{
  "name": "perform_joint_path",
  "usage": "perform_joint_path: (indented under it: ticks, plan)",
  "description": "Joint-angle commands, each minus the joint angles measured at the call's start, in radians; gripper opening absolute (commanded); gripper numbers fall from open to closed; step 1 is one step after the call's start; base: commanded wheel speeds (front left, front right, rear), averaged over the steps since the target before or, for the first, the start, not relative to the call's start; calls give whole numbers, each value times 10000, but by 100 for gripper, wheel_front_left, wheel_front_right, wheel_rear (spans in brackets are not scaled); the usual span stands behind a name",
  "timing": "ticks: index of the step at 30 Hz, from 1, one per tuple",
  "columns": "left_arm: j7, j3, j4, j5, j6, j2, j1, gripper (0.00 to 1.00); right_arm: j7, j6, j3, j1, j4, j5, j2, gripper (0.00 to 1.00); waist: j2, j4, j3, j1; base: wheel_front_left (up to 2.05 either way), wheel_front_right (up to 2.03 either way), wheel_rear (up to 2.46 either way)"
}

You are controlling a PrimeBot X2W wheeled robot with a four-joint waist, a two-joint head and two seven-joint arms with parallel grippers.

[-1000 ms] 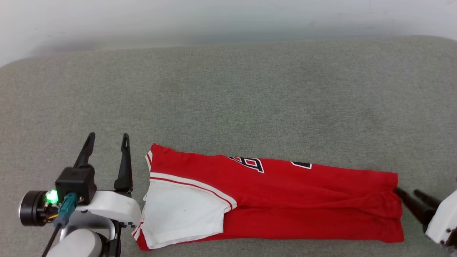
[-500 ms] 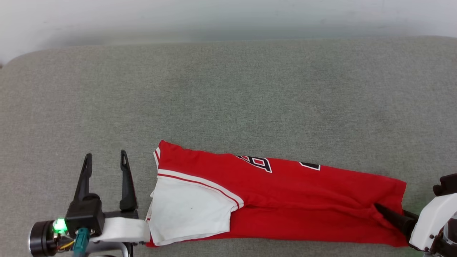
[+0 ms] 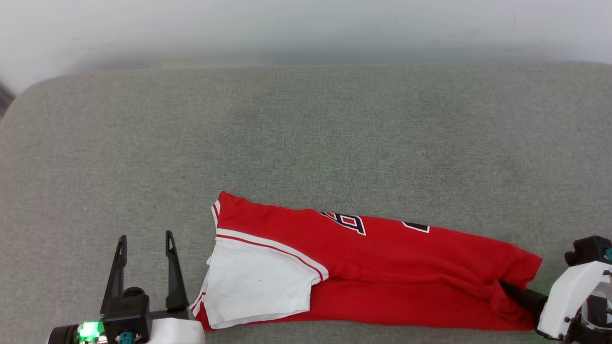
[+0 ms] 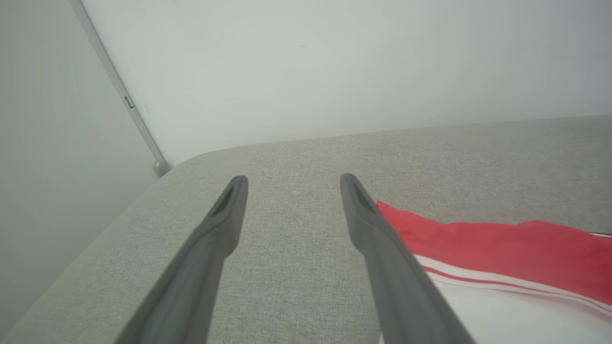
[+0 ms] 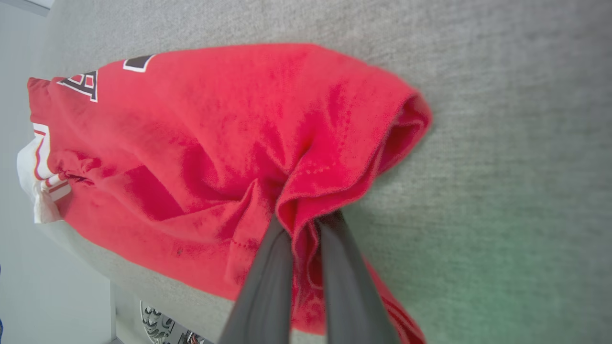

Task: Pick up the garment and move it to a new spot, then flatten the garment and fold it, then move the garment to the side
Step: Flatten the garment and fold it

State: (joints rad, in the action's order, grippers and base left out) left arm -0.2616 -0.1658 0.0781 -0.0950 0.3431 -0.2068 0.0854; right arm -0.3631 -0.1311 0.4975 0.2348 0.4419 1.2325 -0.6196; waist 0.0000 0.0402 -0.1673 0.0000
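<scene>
The garment (image 3: 382,267), a red jersey folded into a long strip, lies along the near edge of the grey cushion, with its white sleeve (image 3: 258,282) at the left end and black print on the far side. My right gripper (image 3: 508,288) is shut on the bunched red hem at the strip's right end. The right wrist view shows that hem of the garment (image 5: 201,143) pinched between my right gripper's (image 5: 302,220) two dark fingers. My left gripper (image 3: 146,238) stands open and empty just left of the sleeve end. In the left wrist view my left gripper (image 4: 291,179) hovers over bare cushion beside the garment (image 4: 502,243).
The grey upholstered cushion (image 3: 306,134) spreads wide beyond the garment, with a rounded far left corner. A pale wall (image 3: 306,28) runs behind it. The cushion's front edge lies just below the garment. A wall trim strip (image 4: 119,91) shows in the left wrist view.
My right gripper slid into the hem and shut on it, bunching the fabric. My left gripper drew back toward me, still open. The camera shifted slightly.
</scene>
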Motion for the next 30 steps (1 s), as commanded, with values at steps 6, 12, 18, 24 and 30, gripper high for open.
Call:
perform_joint_path:
  ticks: [6, 12, 18, 24, 30]
  plan:
    - [-45, 453, 60, 214, -364, 447, 412, 100, -245, 10, -372, 118, -57, -85, -799, 0, 0, -33, 317, 0, 0, 0, 0]
    - [-35, 716, -31, 343, -786, 745, 708, 100, -683, 9, -835, -69, 173, -375, -1875, 0, 0, 5, 577, 0, 0, 0, 0]
    - [-36, 927, -123, 484, -1140, 909, 829, 100, -1591, 6, -1057, -319, -608, -275, -2198, 0, 0, 79, 735, 0, 0, 0, 0]
    - [-36, 988, -184, 678, -1393, 1004, 791, 100, -2325, 6, -1022, -337, -2701, -279, -1819, 0, 0, 172, 791, 0, 0, 0, 0]
    - [-36, 1018, -239, 758, -1546, 1074, 540, 100, -3358, 6, -472, 524, -4166, -1104, -1054, 0, 0, 283, 607, 0, 0, 0, 0]
